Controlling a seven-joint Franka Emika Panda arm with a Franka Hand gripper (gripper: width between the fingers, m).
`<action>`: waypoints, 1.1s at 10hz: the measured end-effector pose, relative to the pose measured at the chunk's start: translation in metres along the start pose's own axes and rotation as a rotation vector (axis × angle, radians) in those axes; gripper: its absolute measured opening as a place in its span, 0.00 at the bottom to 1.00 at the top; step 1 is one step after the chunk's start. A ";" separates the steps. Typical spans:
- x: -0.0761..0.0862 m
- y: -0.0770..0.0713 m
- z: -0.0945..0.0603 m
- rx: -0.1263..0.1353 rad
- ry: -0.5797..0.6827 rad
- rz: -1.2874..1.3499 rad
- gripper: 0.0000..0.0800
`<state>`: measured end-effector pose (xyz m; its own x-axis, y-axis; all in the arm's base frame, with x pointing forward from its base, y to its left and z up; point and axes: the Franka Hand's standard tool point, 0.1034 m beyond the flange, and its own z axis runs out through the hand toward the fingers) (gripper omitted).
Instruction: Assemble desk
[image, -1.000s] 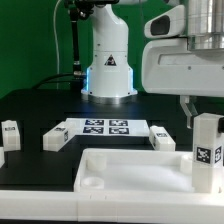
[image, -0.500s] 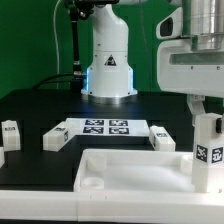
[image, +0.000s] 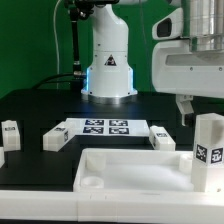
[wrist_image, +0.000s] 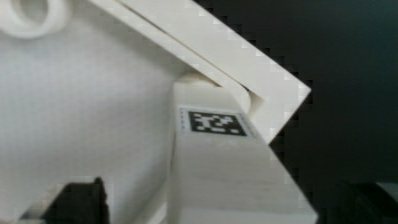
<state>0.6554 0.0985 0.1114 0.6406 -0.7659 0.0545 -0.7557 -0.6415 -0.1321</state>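
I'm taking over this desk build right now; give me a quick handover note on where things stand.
Claw: open, holding nothing, fingers apart either side of the upright leg.
Tabletop: rim up at the front; that leg stands in its corner at the exterior view's right.
Done: one leg placed; how tight, cannot tell.
Left: three loose legs on the table behind the tabletop.

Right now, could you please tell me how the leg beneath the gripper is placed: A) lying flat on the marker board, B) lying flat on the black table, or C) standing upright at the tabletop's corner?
C: the leg stands upright at the corner of the tabletop, at the exterior view's right.
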 end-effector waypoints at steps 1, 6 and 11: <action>0.000 0.000 0.000 -0.002 0.002 -0.129 0.81; -0.002 -0.003 0.000 0.001 0.005 -0.585 0.81; -0.001 -0.004 -0.002 -0.006 0.011 -0.983 0.81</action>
<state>0.6575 0.1022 0.1136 0.9831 0.1090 0.1469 0.1128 -0.9935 -0.0178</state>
